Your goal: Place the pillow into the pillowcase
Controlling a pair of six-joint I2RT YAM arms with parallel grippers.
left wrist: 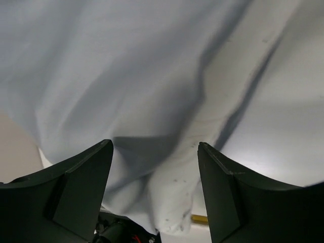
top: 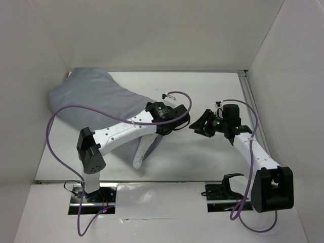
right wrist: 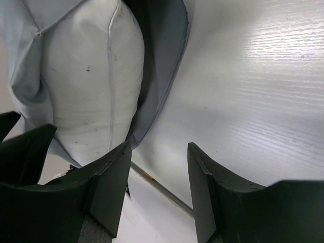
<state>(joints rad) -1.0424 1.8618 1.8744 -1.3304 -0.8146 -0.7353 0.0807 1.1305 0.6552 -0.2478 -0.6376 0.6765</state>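
Note:
The grey pillowcase (top: 96, 96) lies bunched at the back left of the table. The white pillow (top: 142, 152) sits partly inside it, with one end sticking out toward the front. My left gripper (top: 169, 124) hovers over the case's right edge, open. In the left wrist view its gripper (left wrist: 154, 152) stands wide over grey pillowcase (left wrist: 126, 76), with a speckled pillow (left wrist: 177, 202) corner below and nothing clamped. My right gripper (top: 201, 124) is just right of it, open. In the right wrist view the gripper (right wrist: 157, 152) is over bare table, with the pillow (right wrist: 91, 76) and the pillowcase (right wrist: 167, 66) hem to its left.
White walls close in the table at the back and on both sides. A metal rail (top: 248, 96) runs along the right edge. A small dark object (top: 164, 95) lies at the front, by the right arm's base. Purple cables (top: 53, 126) loop from both arms.

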